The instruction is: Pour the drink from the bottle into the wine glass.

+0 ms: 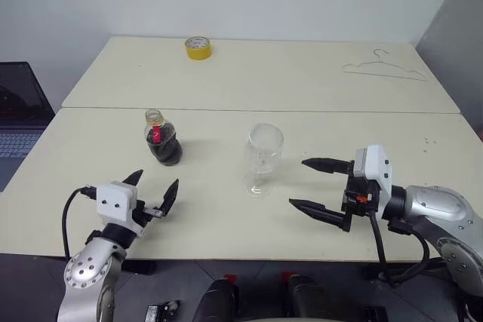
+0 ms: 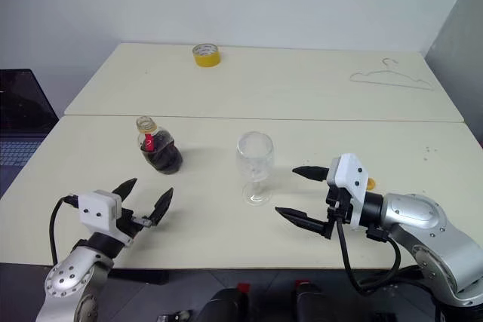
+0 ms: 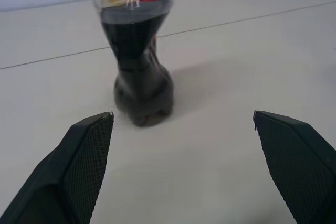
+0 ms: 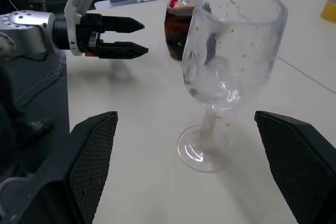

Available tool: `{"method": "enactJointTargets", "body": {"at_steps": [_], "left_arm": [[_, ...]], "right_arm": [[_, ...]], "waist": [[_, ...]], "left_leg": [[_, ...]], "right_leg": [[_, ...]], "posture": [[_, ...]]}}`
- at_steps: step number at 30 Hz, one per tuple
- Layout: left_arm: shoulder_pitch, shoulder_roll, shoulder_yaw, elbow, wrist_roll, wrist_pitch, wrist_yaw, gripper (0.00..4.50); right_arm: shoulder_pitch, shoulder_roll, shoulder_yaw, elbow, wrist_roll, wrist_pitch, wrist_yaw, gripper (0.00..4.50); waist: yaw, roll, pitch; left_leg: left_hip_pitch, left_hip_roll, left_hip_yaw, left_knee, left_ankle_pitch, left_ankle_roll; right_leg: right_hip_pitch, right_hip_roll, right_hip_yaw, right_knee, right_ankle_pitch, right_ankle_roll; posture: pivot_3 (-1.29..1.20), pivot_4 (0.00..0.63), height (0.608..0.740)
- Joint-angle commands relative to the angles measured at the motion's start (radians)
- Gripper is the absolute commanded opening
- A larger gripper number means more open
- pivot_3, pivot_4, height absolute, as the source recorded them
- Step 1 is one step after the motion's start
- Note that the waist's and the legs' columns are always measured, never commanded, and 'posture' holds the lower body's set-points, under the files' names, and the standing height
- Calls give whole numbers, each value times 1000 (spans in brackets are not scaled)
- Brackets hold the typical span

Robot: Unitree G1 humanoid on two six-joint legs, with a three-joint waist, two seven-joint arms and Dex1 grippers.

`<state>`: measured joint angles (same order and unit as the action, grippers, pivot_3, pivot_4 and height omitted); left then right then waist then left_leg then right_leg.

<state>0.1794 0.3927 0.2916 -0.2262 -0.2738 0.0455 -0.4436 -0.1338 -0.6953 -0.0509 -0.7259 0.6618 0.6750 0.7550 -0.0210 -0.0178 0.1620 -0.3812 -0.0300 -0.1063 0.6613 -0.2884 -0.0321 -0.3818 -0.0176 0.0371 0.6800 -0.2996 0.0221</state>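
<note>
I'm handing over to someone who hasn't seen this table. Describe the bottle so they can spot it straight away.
Start at the near cream table, the one both arms reach over. The bottle stands on its left half, ahead of the left gripper, with the empty wine glass to its right. It is small, squat and clear, with dark drink in it and a red neck label, unlike the flat yellow tape roll on the far table.

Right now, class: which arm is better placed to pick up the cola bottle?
Left. The left gripper sits open just short of the bottle, facing it; the right gripper flanks the wine glass.
</note>
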Motion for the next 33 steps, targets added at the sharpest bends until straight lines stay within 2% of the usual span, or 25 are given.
{"method": "enactJointTargets", "body": {"at_steps": [1, 7, 15, 26, 33], "left_arm": [[-100, 55, 29, 80, 23, -13, 8, 4500], [-207, 107, 13, 190, 38, -13, -13, 4500], [-278, 116, -29, 277, 71, -27, -26, 4500], [-385, 116, -60, 411, 108, -72, -35, 4500], [-424, 103, -87, 442, 103, -74, -44, 4500]], "right_arm": [[-34, 6, 10, -45, 31, 3, -17, 4466], [-39, -22, 4, -60, 58, 10, -4, 4466], [-56, -33, -3, -74, 81, 12, -23, 4466], [-195, -47, -99, -69, 301, 97, -113, 4466], [-265, -53, -86, -50, 330, 111, -143, 4466]], "waist": [[2, 0, 0], [2, 0, 0], [3, 0, 0], [3, 0, 0], [4, 0, 0]], "left_leg": [[0, 0, 0, 0, 0, 0], [0, -1, 1, 0, 0, 0], [0, 0, 0, 0, 0, 0], [0, 0, 0, 0, 0, 0], [-1, 0, 0, 0, 0, 0]], "right_leg": [[0, 0, 0, 0, 0, 0], [0, -1, 1, -1, 0, 0], [-1, -1, 0, 0, 0, 0], [-1, -1, 0, 0, 0, 0], [-2, -1, 0, 0, 0, 0]], "posture": [[0, 150, 740], [0, 150, 740], [0, 150, 740], [0, 150, 740], [0, 150, 740]]}}
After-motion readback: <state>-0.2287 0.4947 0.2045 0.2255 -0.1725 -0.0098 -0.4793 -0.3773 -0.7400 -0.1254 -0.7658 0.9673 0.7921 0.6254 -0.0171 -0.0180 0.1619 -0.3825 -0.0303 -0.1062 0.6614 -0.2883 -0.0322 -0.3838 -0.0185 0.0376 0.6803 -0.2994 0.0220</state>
